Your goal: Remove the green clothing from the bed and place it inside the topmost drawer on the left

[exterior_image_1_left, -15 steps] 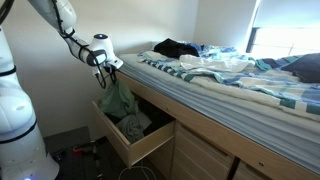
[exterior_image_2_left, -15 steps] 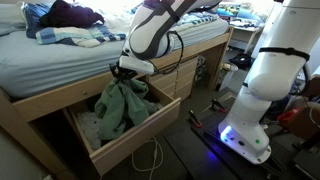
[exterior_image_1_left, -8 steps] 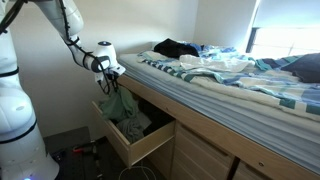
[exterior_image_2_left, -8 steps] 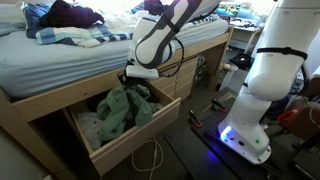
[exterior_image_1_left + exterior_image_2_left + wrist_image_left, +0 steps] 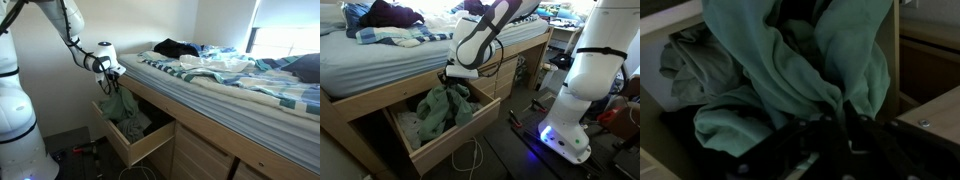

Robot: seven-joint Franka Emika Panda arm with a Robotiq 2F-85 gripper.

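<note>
The green clothing hangs from my gripper and its lower part rests in the open top drawer under the bed. It shows in both exterior views, bunched in the drawer. My gripper is shut on the top fold of the cloth. In the wrist view the green cloth fills the frame, pinched between my dark fingers.
Other clothes lie in the drawer. Dark clothing and a striped blanket lie on the bed. Shut drawers sit beside the open one. The robot base stands close by, with cables on the floor.
The gripper has lowered with the green cloth over the last second, so more of the cloth rests in the drawer. Nothing visibly moved in the last half second.
</note>
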